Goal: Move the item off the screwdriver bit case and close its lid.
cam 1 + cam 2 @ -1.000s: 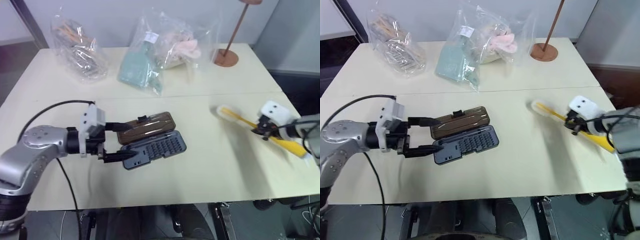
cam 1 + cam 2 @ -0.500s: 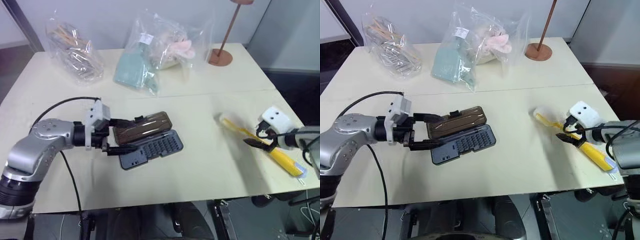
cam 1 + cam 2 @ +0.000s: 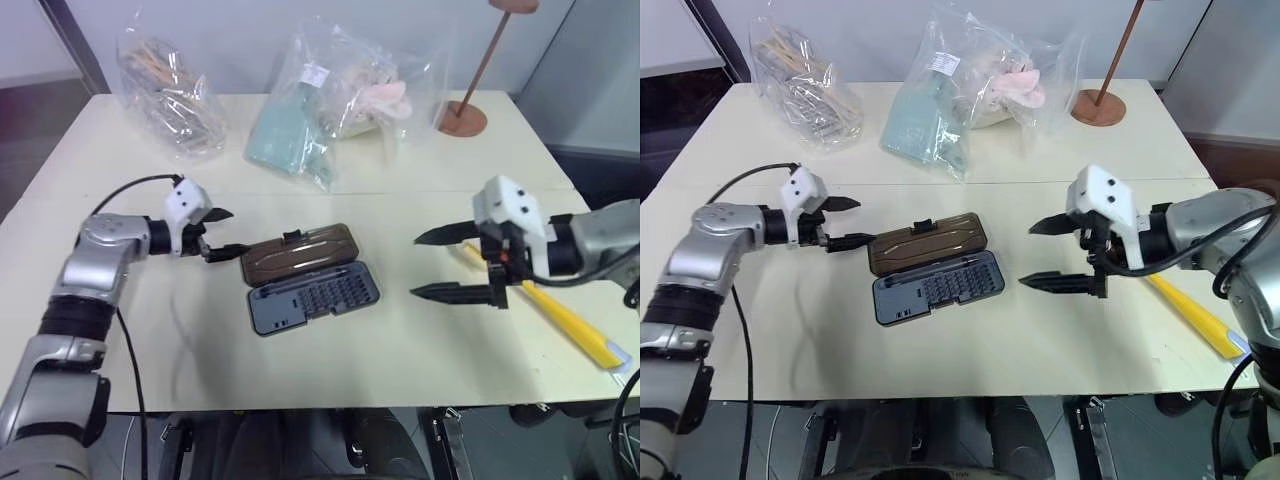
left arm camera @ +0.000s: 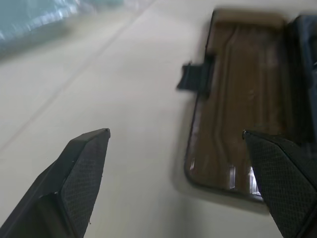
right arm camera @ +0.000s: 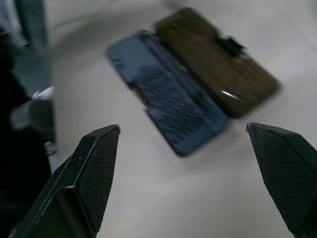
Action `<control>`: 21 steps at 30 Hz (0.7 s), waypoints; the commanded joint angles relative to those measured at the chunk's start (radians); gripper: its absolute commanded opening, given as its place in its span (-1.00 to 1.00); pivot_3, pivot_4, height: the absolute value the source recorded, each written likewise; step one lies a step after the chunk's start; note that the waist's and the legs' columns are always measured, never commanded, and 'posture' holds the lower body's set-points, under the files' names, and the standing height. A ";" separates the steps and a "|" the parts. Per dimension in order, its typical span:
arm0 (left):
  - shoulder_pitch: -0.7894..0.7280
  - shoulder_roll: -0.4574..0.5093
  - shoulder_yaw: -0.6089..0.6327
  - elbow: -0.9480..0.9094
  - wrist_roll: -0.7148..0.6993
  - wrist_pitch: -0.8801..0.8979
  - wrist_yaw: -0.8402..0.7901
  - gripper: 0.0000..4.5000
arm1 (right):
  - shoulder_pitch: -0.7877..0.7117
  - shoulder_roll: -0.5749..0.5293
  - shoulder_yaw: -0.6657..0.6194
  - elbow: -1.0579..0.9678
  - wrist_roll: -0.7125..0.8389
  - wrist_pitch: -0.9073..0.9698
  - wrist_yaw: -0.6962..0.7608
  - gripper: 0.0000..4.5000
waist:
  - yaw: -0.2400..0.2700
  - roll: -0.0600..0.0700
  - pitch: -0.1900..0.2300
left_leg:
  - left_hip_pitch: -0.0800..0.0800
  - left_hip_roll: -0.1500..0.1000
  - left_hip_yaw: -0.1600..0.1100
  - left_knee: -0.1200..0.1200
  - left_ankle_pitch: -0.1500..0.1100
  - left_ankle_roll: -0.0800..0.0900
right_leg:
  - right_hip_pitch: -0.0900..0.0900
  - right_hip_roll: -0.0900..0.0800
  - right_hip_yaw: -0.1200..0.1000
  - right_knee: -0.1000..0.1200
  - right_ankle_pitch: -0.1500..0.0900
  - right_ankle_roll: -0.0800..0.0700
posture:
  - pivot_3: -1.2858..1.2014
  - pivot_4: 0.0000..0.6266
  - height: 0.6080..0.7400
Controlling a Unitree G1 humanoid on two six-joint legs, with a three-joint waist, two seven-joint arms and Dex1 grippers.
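Both grippers stood open and empty. The left gripper [image 3: 222, 232] was nearer the lid [image 3: 299, 253], just beside its short end. The right gripper [image 3: 440, 264] hovered farther off beyond the case [image 3: 314, 297].

The yellow-handled brush [image 3: 565, 320], at about four o'clock from the screwdriver bit case [image 3: 310, 280], has its bristled head hidden behind the right gripper [image 3: 430, 264] and that arm. The small bits in the case's grey base [image 3: 938, 287] are too small to tell apart, and in the left wrist view the brown lid [image 4: 242, 134] is blurred, a corner of its near end covered by a fingertip [image 4: 285, 173]. What lies inside the clear plastic bags [image 3: 170, 90] at eleven and twelve o'clock can be only partly made out.
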 commanded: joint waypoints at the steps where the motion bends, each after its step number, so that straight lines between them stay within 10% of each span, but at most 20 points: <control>1: -0.090 -0.041 -0.023 0.159 0.071 -0.123 -0.011 1.00 | -0.014 0.014 -0.010 -0.020 0.027 0.009 -0.058 0.90 | -0.001 0.000 0.000 | 0.000 0.000 0.000 0.000 0.000 0.000 | 0.000 0.000 0.000 0.000 0.000 0.000 | 0.03 -0.52 0.95; 9: -0.217 -0.138 -0.065 0.460 0.184 -0.311 -0.046 1.00 | 0.044 -0.019 -0.070 -0.065 0.094 0.029 -0.107 0.90 | -0.005 0.000 0.000 | 0.000 0.000 0.000 0.000 0.000 0.001 | 0.000 0.000 0.000 0.000 0.000 0.000 | 0.03 -0.52 0.95; 18: -0.224 -0.150 -0.076 0.524 0.220 -0.402 -0.190 -0.95 | 0.066 -0.041 -0.102 -0.071 0.134 0.032 -0.152 0.92 | -0.004 -0.001 -0.001 | 0.001 0.000 -0.001 0.000 0.000 0.001 | 0.000 0.000 0.000 0.001 0.000 0.000 | 0.03 -0.52 0.95; 21: -0.207 -0.155 -0.102 0.509 0.236 -0.444 -0.261 -0.98 | 0.089 -0.056 -0.103 -0.071 0.134 0.016 -0.150 0.92 | -0.004 -0.001 -0.001 | 0.001 0.000 -0.001 0.000 0.000 0.001 | 0.000 0.000 0.000 0.001 0.000 0.000 | 0.03 -0.52 0.95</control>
